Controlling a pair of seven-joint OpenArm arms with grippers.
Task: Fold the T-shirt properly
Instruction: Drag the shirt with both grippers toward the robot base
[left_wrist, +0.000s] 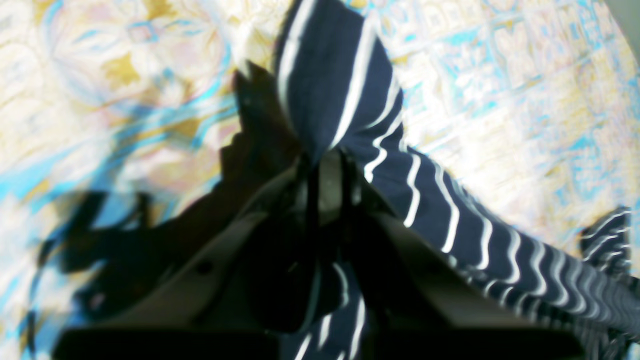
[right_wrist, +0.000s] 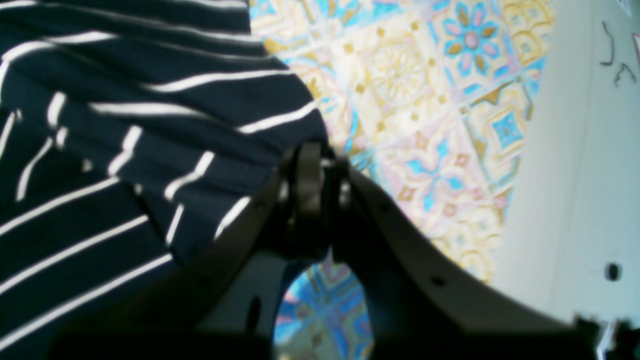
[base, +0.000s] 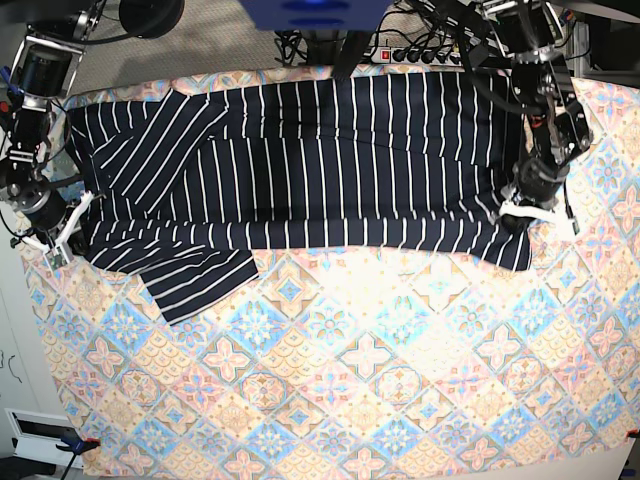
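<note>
The left gripper (left_wrist: 327, 165) is closed on a bunched fold of the T-shirt (base: 330, 160), with striped cloth rising above the pinch and trailing away below and to one side of it. The right gripper (right_wrist: 320, 172) is likewise clamped narrow on an edge of the same garment; the cloth spreads to one side of its jaws and bare tablecloth (right_wrist: 425, 100) lies on the other. In the base view the shirt runs as a long band between the two grippers, across the far part of the tablecloth, each gripper holding one end.

Handling assessment: the material appears light, thin and fully limp. It will sag and crease wherever unsupported and will not hold a shape by itself. It shows no sign of being slippery or fragile. A pinch at a hem or corner is the sound hold; both present grips are of that kind. Judged from the slack ripples near the left gripper, tension between the two holds matters for a clean fold.

Appearance: dark navy, near black, with thin, evenly spaced white stripes. The body already lies doubled lengthwise, its near edge fairly straight. One short sleeve (base: 195, 275) juts toward the near side, just beside the right gripper's end, wrinkled and untucked.
</note>
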